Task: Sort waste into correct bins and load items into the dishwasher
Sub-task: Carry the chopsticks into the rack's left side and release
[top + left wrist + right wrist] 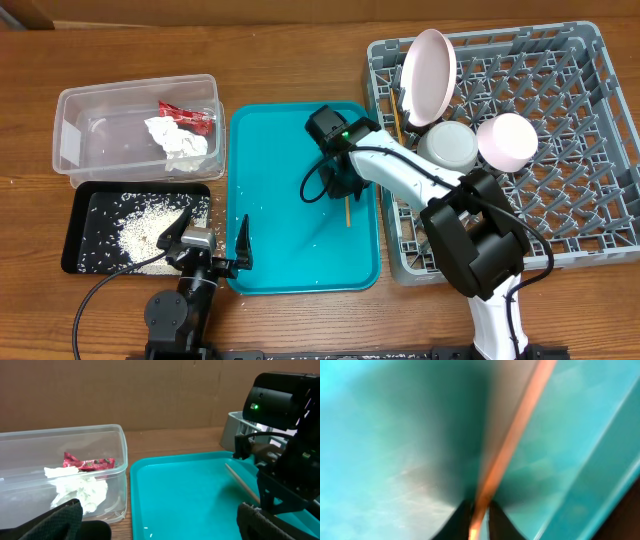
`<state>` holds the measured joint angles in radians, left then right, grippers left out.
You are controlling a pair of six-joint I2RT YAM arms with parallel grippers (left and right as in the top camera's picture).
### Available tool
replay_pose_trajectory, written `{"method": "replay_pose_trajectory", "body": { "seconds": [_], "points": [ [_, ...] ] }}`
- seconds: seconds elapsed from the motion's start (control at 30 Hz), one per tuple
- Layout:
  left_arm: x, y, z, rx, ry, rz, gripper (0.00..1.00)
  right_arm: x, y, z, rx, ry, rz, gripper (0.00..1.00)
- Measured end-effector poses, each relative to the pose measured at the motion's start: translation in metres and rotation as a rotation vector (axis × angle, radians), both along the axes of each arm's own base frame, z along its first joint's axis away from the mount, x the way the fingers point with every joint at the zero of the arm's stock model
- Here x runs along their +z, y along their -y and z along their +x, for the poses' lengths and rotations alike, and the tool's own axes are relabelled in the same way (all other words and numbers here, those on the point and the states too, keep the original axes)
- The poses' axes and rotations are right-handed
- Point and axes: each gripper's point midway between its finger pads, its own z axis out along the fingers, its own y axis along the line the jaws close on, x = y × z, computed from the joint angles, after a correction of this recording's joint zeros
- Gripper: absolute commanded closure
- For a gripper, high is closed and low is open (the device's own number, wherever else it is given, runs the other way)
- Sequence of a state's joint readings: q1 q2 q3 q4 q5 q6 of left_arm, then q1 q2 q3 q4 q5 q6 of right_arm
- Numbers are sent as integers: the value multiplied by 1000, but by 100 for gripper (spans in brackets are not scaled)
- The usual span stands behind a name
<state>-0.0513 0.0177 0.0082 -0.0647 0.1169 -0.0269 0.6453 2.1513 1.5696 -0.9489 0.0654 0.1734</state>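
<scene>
**Inspector:** What is recorded of the right gripper (479,515)?

**Assessor:** It is set low over the teal tray (270,250), toward the tray's right side. In the wrist view its jaws are seen drawn almost together. One wooden chopstick (516,442) is pinched between the tips, and the rest of the stick is seen running close above the tray floor.

**Inspector:** And the left gripper (210,238)?

**Assessor:** It is held at the tray's near-left corner. Its jaws are spread wide and nothing is gripped.

**Inspector:** Where are the other items found?

**Assessor:** The red packet (187,116) and the napkin (178,143) are lodged in the clear tub (80,110). Rice (140,232) is spread in the black tray (78,225). The plate (428,62), the grey bowl (452,145) and the pinkish bowl (507,138) are stood in the dish rack (580,200).

**Inspector:** What risks are noted?

**Assessor:** The stick is judged to be gripped near its middle, on a thin, smooth shaft. It could be swung or rolled out of the pinch once lifted. Either end could be caught on the tray rim or on a rack peg during transfer. If released flat, the stick could be lost through the lattice base.
</scene>
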Motion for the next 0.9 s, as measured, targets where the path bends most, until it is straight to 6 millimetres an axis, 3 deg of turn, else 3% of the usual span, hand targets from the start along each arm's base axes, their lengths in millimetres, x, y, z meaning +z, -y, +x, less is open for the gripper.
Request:
{"method": "replay_pose_trajectory", "body": {
  "seconds": [0.23,0.37,0.43,0.53,0.63,0.7,0.77,0.83,0.9],
  "points": [
    [0,0,0,0,0,0,0,9,-11,-4,12,-21,34,96],
    [0,0,0,0,0,0,0,38,-22,7,13,24,89,96],
    [0,0,0,0,0,0,0,68,-26,13,11,76,134,96],
    [0,0,0,0,0,0,0,132,-19,28,-12,208,217,96],
    [0,0,0,0,0,0,0,196,9,45,-72,351,273,96],
    [0,0,0,0,0,0,0,219,33,53,-111,406,273,96],
    [0,0,0,0,0,0,0,223,56,60,-154,417,251,96],
    [0,0,0,0,0,0,0,210,72,66,-183,401,221,96],
    [0,0,0,0,0,0,0,184,82,67,-193,353,176,96]
  ]
}}
